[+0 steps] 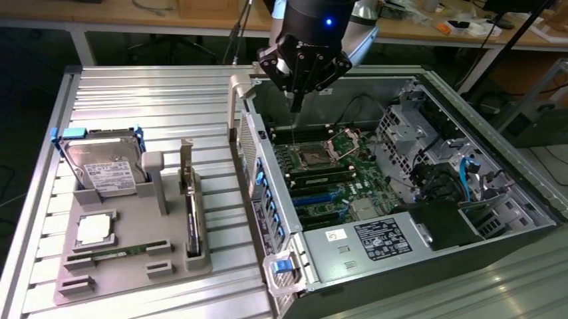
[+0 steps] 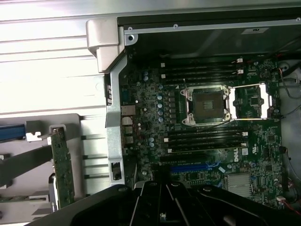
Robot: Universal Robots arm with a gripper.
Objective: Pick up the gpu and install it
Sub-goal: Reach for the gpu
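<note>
Hovering over open case — gripper fingers pinched together, holding nothing — gpu standing on edge in tray.

open case, clear drop to motherboard, drive cage and cables alongside

Green motherboard, green gpu, grey tray

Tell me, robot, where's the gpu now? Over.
Gripper shut, empty, over open computer case. Gpu upright in gray holder, untouched. Hard drive stands apart from it.
</note>
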